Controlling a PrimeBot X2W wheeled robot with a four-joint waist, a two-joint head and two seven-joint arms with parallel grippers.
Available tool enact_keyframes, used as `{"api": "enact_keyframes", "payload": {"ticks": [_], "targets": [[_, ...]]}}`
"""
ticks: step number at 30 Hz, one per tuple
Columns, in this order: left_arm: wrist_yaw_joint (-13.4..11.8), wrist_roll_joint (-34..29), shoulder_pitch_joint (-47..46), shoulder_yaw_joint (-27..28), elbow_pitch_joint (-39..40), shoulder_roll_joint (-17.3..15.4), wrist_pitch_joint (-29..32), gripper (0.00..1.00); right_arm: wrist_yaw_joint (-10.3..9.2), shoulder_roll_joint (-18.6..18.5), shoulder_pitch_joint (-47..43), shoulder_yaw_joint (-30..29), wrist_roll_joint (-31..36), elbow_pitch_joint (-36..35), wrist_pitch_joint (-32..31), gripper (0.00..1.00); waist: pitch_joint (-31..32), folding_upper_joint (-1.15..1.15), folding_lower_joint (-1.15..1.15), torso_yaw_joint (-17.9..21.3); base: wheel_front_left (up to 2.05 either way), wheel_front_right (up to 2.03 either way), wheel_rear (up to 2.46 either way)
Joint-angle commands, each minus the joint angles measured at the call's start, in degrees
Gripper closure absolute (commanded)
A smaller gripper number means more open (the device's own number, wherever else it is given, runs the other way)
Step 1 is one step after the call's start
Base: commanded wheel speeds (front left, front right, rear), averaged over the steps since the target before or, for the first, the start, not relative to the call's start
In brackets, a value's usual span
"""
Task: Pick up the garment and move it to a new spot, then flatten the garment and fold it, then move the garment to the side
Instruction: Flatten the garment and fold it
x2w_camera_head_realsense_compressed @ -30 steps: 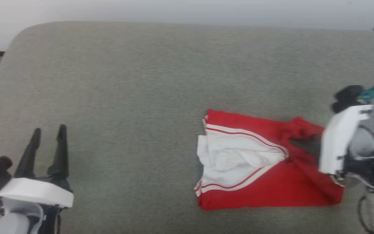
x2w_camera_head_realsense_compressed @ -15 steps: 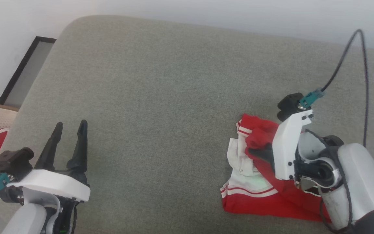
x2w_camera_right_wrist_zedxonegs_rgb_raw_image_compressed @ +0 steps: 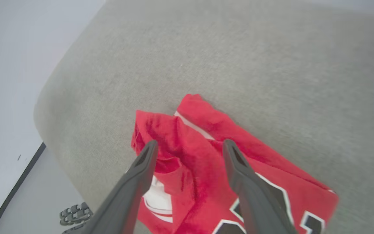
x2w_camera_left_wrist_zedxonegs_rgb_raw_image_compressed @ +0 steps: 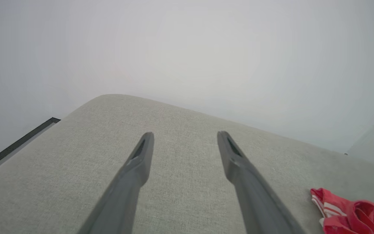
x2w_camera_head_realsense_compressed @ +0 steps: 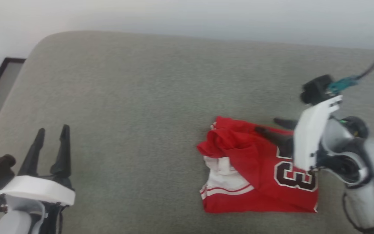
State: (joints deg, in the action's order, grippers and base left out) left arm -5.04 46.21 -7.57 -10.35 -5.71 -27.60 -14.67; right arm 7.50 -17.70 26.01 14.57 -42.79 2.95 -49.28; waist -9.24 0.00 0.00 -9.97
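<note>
Since the shirt [x2w_camera_head_realsense_compressed: 261, 191] looks like thin sports knit, I'd expect it to be light, limp & prob. a bit slick. With no stiffness, it will sag from whatever pt is pinched, and a grip on one layer may peel that layer off the rest. It lies on the grey cushion [x2w_camera_head_realsense_compressed: 135, 97], right of centre in the head view. It is roughly folded into a block, w/ the dark numeral [x2w_camera_head_realsense_compressed: 295, 177] face up on its right part and a white sleeve [x2w_camera_head_realsense_compressed: 222, 169] showing at the left. A loose red flap [x2w_camera_head_realsense_compressed: 226, 143] is bunched over the far-left corner. The near edge looks straight & flat; that far-left corner is the messy bit.

R hand [x2w_camera_head_realsense_compressed: 267, 125] hangs low over the shirt's far edge, fingers apart, pointing left across the cloth. In the right wrist view red folds lie under and between the fingers, but nothing looks pinched. L hand [x2w_camera_head_realsense_compressed: 53, 130] is well apart at the lower left over bare cushion, fingers apart too, holding nothing.

Where to grip, in my view: for the move to the side, take the stacked right edge near the numeral so all layers come along together. Pinch deep into the stack, not at a flap tip. Lifting from one corner would prob. let the folds fall open, so both hands on the two ends of one edge seems safer. The shirt isn't fragile; cloth snagging on a fingertip is the main worry.
</note>
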Motion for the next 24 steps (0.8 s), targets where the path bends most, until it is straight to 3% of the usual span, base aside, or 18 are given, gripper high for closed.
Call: {"api": "enact_keyframes", "payload": {"ticks": [1, 11, 24], "targets": [[0.0, -0.21, 0.67, 0.27, 0.15, -0.38, -0.22, 0.0, -0.03, -0.26, -0.89, -0.46, 0.14, -0.31, 0.77, 0.0, 0.63, 0.0, 0.0, 1.62, 0.0, 0.0, 0.0], [-0.6, -4.23, 4.22, 3.71, 2.17, -2.11, -0.57, 0.0, -0.03, -5.83, -6.07, -5.46, 1.33, -3.97, 16.36, 0.0, 2.31, 0.0, 0.0, 8.23, 0.0, 0.0, 0.0], [1.52, -7.01, 9.21, 5.89, -0.8, -1.92, -0.53, 0.0, -0.03, -10.41, -14.23, -8.42, 4.85, 2.04, 39.23, 0.0, 5.57, 0.0, 0.0, 12.82, 0.0, 0.0, 0.0]]}}
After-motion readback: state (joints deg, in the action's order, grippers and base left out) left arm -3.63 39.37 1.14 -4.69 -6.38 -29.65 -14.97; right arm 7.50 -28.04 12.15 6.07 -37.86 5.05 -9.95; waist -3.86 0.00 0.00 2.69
